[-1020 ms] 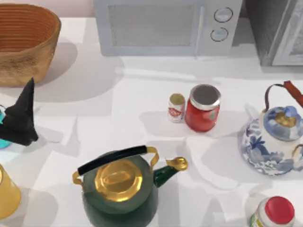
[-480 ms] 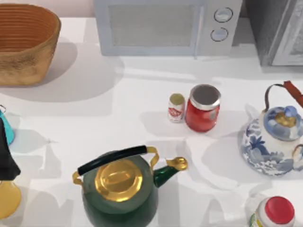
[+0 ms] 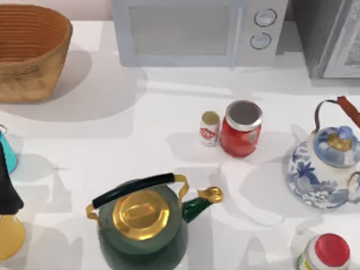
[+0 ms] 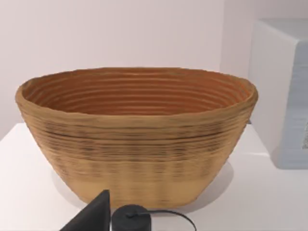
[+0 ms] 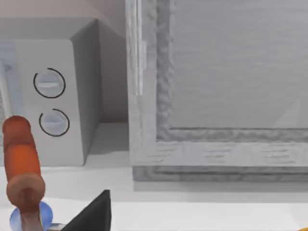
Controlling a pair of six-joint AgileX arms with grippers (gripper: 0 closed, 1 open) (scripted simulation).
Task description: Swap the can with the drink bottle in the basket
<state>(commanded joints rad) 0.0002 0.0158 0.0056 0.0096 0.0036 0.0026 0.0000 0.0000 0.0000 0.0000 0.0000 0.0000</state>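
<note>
**Top view: left tool sits by the teal drink bottle at the tabletop's left edge**

From above, the left tool (image 3: 7,188) is a dark shape at the far left edge, just beside the bright teal drink bottle, of which a sliver shows. I cannot tell how far its fingers are parted or whether they have hold of anything. The large round woven wicker basket (image 3: 31,73) stands at the back left corner, and from here it looks empty. The tiny white can with a red-and-white label (image 3: 210,128) stands mid-table, touching or nearly touching the red jar with a silver lid (image 3: 242,129).

To my eye the step in hand is securing the drink bottle. It should be gripped squarely across its round side, then lifted straight up, clear of the golden-yellow cylinder (image 3: 10,236) close by, before it is carried to the basket.

The left wrist view adds the basket's orange-brown ribbed interior, seen from low down. The right wrist view faces the grey cabinet (image 5: 53,101); the right arm seems parked.
</note>
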